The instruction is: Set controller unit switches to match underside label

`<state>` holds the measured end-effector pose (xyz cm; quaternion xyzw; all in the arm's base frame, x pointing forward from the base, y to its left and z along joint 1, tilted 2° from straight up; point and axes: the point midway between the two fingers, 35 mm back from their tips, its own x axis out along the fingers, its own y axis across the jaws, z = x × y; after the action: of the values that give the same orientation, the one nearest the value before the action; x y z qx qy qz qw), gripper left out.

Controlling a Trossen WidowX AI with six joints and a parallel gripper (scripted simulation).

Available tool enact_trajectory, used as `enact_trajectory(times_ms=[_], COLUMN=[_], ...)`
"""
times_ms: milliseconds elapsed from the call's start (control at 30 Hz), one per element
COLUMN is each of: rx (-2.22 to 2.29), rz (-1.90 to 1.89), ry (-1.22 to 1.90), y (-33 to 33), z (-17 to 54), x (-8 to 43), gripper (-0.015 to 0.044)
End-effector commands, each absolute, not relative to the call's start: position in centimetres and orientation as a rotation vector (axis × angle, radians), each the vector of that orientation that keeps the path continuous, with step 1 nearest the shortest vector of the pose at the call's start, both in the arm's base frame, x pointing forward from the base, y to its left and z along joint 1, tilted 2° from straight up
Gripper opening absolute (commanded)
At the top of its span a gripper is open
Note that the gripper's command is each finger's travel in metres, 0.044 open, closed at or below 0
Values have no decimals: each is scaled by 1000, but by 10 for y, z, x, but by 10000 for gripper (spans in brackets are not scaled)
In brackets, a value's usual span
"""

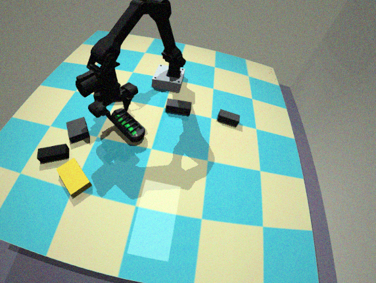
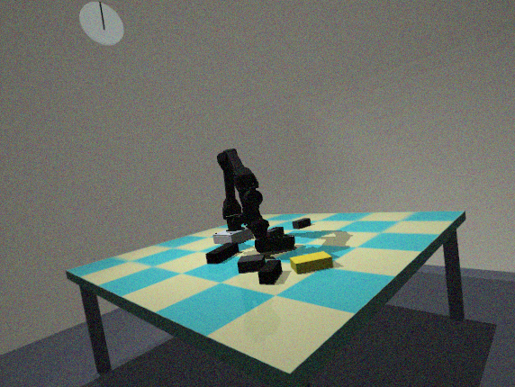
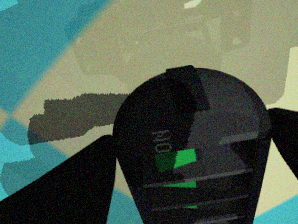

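The dark grey controller unit [image 1: 134,124] [image 2: 284,243] [image 3: 225,117] has its switch side up, with rounded ends and a row of switches showing green parts. In the wrist view its end with the "ON" mark faces me, partly in shadow. My gripper [image 1: 119,113] [image 3: 189,131] is shut on the unit near that end, one finger against each long side. The underside label is hidden, and I cannot tell every switch's setting. Whether the base is slightly off the bench is unclear.
A grey block [image 1: 78,129] and a black block [image 1: 53,153] lie left of the unit, with a yellow block [image 1: 73,178] [image 2: 311,262] nearer the front. Two dark blocks [image 1: 178,107] [image 1: 228,118] lie to the right. The arm's pale base [image 1: 159,77] stands behind.
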<state>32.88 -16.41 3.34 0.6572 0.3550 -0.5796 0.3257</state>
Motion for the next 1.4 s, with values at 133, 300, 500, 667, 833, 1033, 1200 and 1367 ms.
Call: enact_trajectory(times_ms=[133,300,500,667,833,1033,1200,1367], rx=[1717,1709,1699,1692,1685,1676,1668,1661], rz=[-1510,-1516,-1524,-1530,-1535,-1543,-1548,-1554], ry=[921,917,911,907,903,898,893,889], y=[-160,-158,-156,-154,-152,-150,-148,-146], z=[44,48,50,53,56,60,62,64], x=[333,334,336,337,338,339,340,341], gripper=[337,337,337,337,337,337,337,337])
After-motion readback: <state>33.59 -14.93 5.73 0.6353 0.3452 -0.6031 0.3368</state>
